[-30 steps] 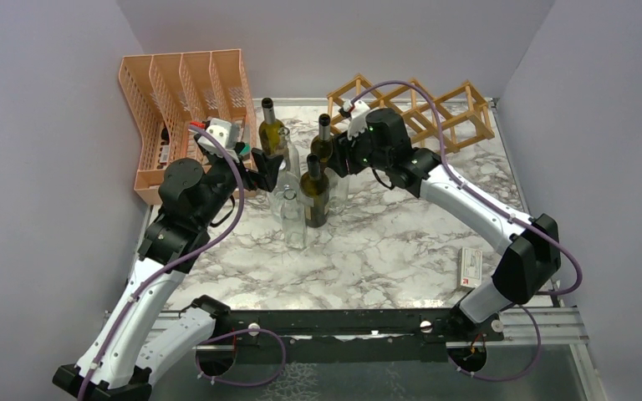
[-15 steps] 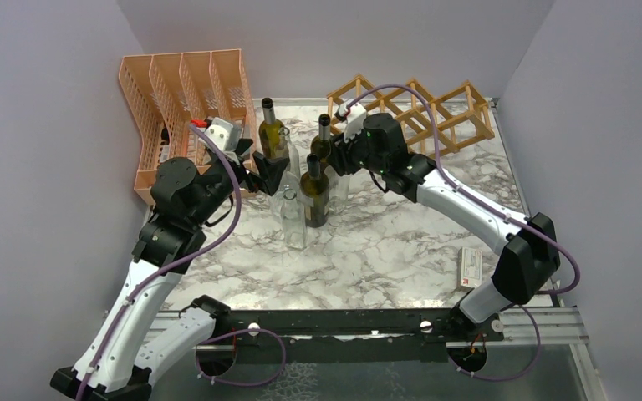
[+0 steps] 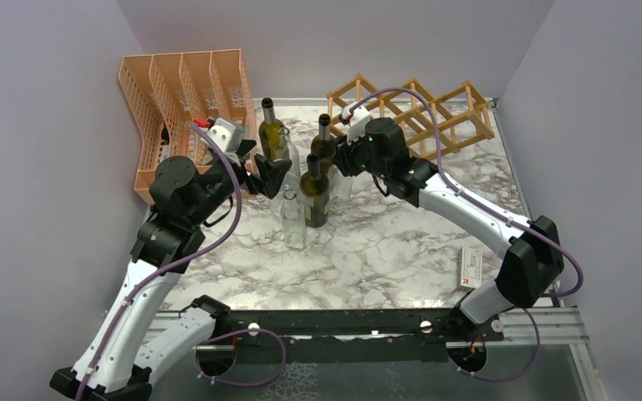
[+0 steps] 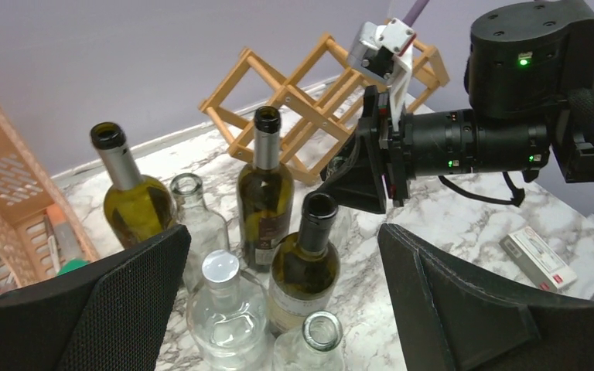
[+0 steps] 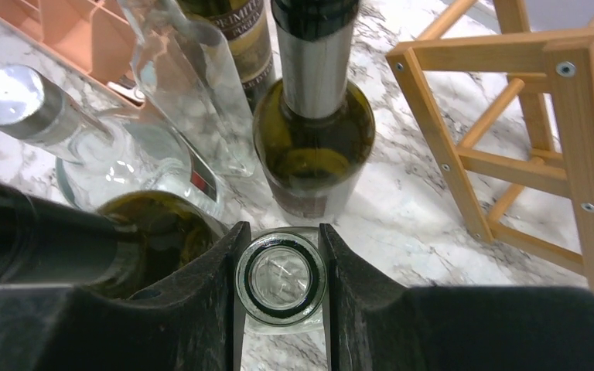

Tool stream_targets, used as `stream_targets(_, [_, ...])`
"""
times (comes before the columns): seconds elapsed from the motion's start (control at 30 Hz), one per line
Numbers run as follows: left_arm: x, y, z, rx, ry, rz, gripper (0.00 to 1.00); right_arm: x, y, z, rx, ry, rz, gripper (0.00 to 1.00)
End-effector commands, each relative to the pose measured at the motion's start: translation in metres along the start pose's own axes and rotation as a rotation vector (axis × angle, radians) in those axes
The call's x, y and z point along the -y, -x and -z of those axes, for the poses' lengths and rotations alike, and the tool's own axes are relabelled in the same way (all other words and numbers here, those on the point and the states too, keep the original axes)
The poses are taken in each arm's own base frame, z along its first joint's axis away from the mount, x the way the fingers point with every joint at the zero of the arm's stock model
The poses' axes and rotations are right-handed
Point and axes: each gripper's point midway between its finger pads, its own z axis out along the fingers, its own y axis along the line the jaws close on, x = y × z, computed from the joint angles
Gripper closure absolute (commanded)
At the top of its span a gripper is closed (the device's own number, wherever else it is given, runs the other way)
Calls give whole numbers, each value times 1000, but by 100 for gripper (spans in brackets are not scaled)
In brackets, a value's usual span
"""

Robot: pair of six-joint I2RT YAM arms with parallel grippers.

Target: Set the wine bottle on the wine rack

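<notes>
Three dark green wine bottles [image 3: 270,129] [image 3: 323,142] [image 3: 314,196] stand upright mid-table among several clear glass bottles. The light wooden wine rack [image 3: 418,109] stands at the back right and also shows in the right wrist view [image 5: 541,139]. My right gripper [image 5: 281,297] is shut on the open neck of a clear glass bottle [image 5: 281,277], next to a green bottle [image 5: 313,131]. In the top view my right gripper [image 3: 340,164] sits between the bottles and the rack. My left gripper [image 4: 282,232] is wide open and empty, just left of the cluster [image 3: 269,174].
A peach mesh file organizer [image 3: 175,109] stands at the back left, close behind my left arm. A small white box [image 3: 471,267] lies at the right front. A clear capped bottle [image 4: 223,317] and an open clear one [image 4: 317,340] stand under my left gripper.
My left gripper has edged right, closer to the bottles. My right wrist has shifted slightly at the clear bottle's neck. The bottles have not moved.
</notes>
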Motion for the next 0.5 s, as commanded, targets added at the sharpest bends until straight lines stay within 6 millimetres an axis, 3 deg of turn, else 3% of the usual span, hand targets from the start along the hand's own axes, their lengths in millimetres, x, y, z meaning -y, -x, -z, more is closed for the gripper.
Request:
stream_targets(0.0, [32,34,5,68,-176,-61,1,17,36,39,107,-103,21,95])
stream_targets(0.23, [73,59,-8,96,-426,-14,1,23,38,102,123,-140,-37,99])
stream_targets(0.37, [85,63,-22,105,-496,37,1,27,39,136,143,-176,-97,99])
stream_targets(0.47, [110,58,-26,112,-615,23,1,28,50,164,195,-183,-148,99])
